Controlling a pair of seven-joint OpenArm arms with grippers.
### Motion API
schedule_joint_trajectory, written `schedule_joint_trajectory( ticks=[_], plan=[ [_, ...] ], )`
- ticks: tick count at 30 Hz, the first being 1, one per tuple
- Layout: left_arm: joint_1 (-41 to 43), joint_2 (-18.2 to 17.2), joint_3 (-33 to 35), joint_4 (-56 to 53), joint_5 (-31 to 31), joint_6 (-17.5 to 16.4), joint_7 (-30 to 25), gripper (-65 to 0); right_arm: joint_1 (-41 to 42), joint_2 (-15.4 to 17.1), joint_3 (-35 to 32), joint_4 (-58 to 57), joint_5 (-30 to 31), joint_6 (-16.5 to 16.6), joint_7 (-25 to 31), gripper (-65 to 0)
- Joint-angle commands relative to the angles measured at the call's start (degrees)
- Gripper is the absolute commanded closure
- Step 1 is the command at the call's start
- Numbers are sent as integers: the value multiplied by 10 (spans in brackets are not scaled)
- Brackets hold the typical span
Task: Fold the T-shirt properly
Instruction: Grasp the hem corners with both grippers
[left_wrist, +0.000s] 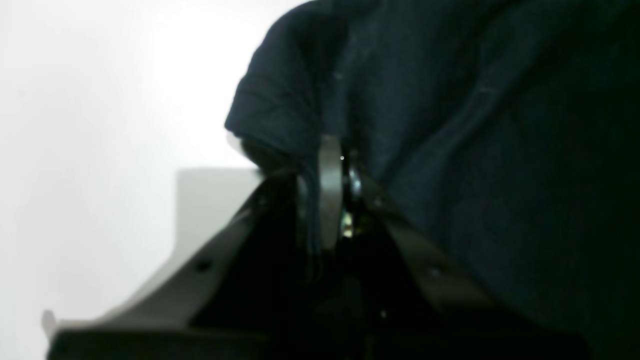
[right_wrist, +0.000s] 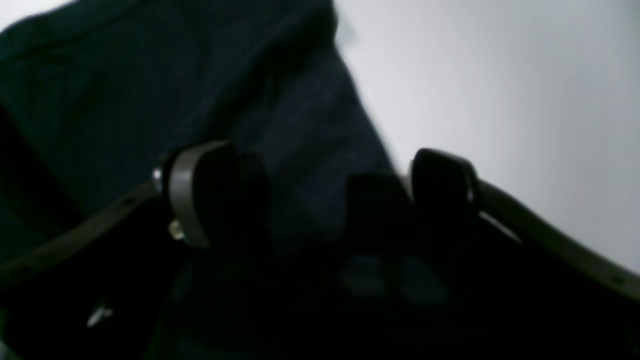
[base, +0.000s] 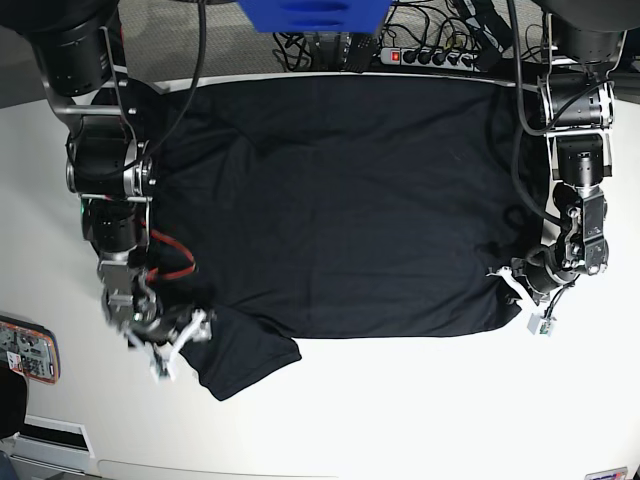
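Observation:
The black T-shirt (base: 340, 200) lies spread on the white table (base: 400, 410), with one sleeve sticking out towards the front at the lower left. My left gripper (base: 510, 283) is at the shirt's right edge. In the left wrist view this gripper (left_wrist: 332, 165) is shut on a fold of the dark cloth (left_wrist: 475, 125). My right gripper (base: 178, 345) sits at the shirt's lower left corner, beside the sleeve. In the right wrist view it (right_wrist: 320, 200) stands open, its fingers (right_wrist: 195, 200) wide apart, with the cloth (right_wrist: 150, 90) lying between and under them.
A power strip (base: 440, 55) with cables lies behind the table's back edge, next to a blue object (base: 310, 15). A small coloured thing (base: 25, 350) rests at the table's left edge. White tabletop shows in front of the shirt.

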Motion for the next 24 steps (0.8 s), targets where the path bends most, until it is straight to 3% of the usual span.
schedule_joint_trajectory(
  ticks=[1, 6, 8, 10, 14, 19, 24],
  plan=[
    [-14, -9, -2, 9, -4, -1, -6, 0, 17, 4, 1, -16, -5, 0, -6, -511],
    [-14, -9, -2, 9, -4, -1, -6, 0, 17, 4, -1, -60, -5, 0, 43, -509],
    [-14, -9, -2, 9, -4, -1, -6, 0, 17, 4, -2, -60, -6, 0, 44, -476],
    [-14, -9, -2, 9, -4, -1, -6, 0, 14, 0, -2, -60, -6, 1, 44, -367],
    [-9, -9, -2, 9, -4, -1, -6, 0, 14, -11, -2, -59, -6, 0, 47, 0],
    [-2, -9, -2, 16, -4, -1, -6, 0, 8, -12, -3, 30, -6, 0, 25, 0],
    [31, -20, -2, 83, -4, -1, -6, 0, -76, -12, -1, 163, -6, 0, -17, 0]
  ],
)
